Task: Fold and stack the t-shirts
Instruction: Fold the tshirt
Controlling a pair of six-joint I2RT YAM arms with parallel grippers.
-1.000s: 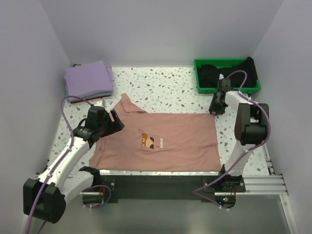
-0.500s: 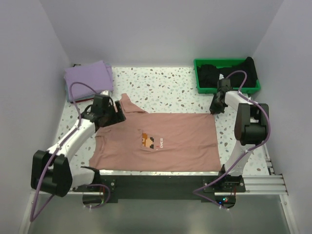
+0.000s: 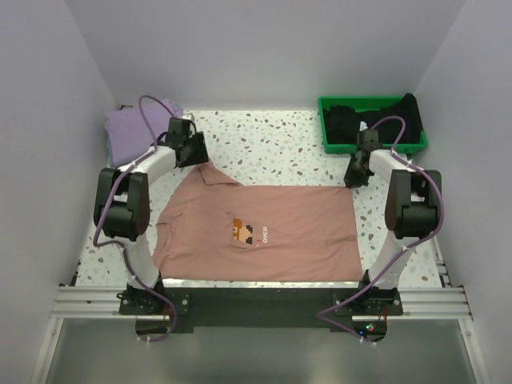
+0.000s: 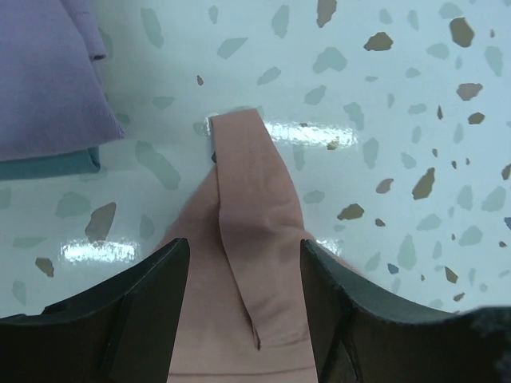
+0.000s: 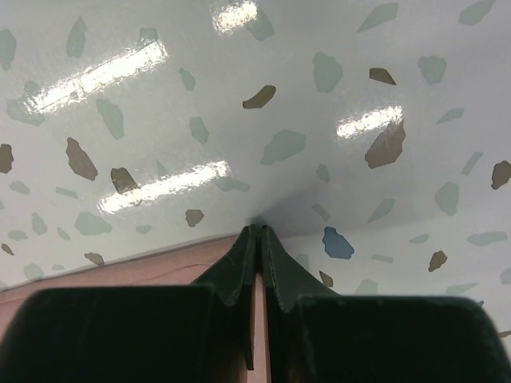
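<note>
Robot manipulation cell in a laboratory.

A speckled worktop (image 3: pixel 272 140) is boxed in on three sides by plain pale walls (image 3: pixel 264 48). The white-and-black left arm (image 3: pixel 128 200) and right arm (image 3: pixel 408 200) are bolted to a black base plate (image 3: pixel 256 296) and aluminium rail (image 3: pixel 436 300) at its near edge, with purple cables (image 3: pixel 145 108) left exposed. Trial props are laid out: a salmon-pink t-shirt (image 3: pixel 280 232) spread flat, a folded lavender t-shirt (image 3: pixel 128 132) in the far left corner, and a green tray (image 3: pixel 323 120) holding black cloth (image 3: pixel 352 116).
</note>
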